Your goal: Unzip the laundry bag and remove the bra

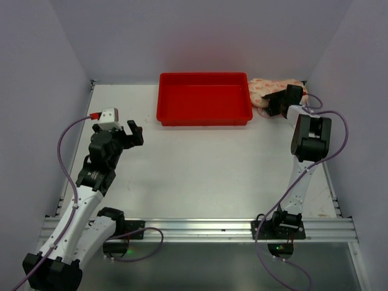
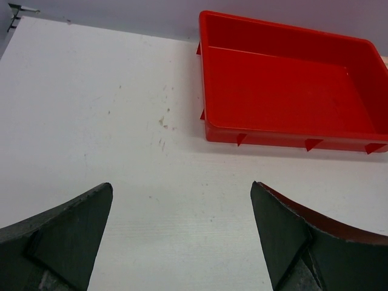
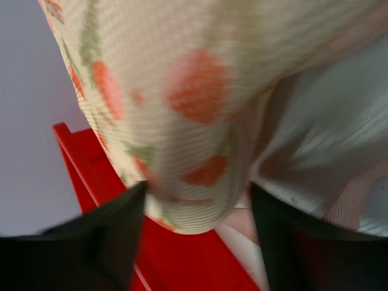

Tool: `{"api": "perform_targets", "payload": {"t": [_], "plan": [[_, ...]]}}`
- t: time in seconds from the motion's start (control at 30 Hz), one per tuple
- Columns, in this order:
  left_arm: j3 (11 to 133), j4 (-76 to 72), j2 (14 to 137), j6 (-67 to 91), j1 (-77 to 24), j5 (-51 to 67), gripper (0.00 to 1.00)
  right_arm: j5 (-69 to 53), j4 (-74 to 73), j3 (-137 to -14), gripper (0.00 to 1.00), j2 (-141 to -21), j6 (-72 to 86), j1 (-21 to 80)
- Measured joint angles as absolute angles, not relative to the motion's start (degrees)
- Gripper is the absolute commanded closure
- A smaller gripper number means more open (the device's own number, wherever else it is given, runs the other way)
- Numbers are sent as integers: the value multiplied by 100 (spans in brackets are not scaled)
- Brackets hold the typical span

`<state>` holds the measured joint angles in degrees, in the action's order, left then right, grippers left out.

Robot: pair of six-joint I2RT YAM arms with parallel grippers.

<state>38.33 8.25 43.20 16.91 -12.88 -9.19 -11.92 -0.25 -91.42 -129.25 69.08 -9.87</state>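
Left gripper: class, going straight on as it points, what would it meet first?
The left gripper would likely meet the back wall first, near the red tray's corner; depth is unclear.

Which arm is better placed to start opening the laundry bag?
Right. The right arm is at the laundry bag beside the red tray, jaws apart at its fabric. The left arm hangs over the table, jaws open, far from it.

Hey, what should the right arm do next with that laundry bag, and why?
Probably close the right gripper on the laundry bag. Its jaws stand apart with the bag's printed bulge between them, and I can't tell whether they pinch it yet. The left gripper hangs open, facing the red tray, well away from the bag.
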Motion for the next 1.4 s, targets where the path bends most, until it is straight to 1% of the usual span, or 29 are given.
{"api": "perform_targets", "payload": {"t": [0.07,0.1,0.13,0.2,0.33,0.43,0.57,0.77,0.87,1.0,1.07,1.2,1.27,1.4], "plan": [[3833,821,4329,1691,-1282,-919,0,-1175,-5,-9142,67,-12925,6930,-987],[3830,821,4327,1691,-1280,-921,0,-1160,5,-9142,84,-12925,6945,-987],[3830,816,4327,1691,-1280,-921,0,-1149,12,-9142,90,-12925,6949,-989],[3822,819,4327,1691,-1278,-921,0,-1122,54,-9142,100,-12925,6987,-993],[3789,816,4313,1691,-1275,-919,0,-1092,263,-8941,100,-12825,6938,-993],[3771,819,4268,1691,-1275,-919,0,-884,373,-8302,100,-12335,6858,-982],[3769,821,4163,1691,-1275,-919,0,-248,178,-7400,100,-11008,6600,-880],[3769,825,4060,1697,-1275,-888,0,357,23,-6711,100,-8731,5924,-711],[3771,856,4049,1697,-1275,-847,0,174,-56,-6541,100,-7804,5382,-709],[3863,1044,4049,1697,-1278,-753,0,-620,-167,-6272,100,-7004,4587,-567],[3983,1186,4049,1699,-1278,-674,0,-1142,-340,-6042,100,-6654,4160,-211],[4195,1385,4049,1699,-1278,-447,0,-2112,-794,-5551,100,-6208,3415,1177],[4270,1546,4049,1699,-1278,-331,0,-2646,-1000,-5319,100,-6139,3100,1988],[4329,1852,4029,1702,-1278,-246,0,-3183,-1245,-4947,100,-6132,2587,3201]]}}
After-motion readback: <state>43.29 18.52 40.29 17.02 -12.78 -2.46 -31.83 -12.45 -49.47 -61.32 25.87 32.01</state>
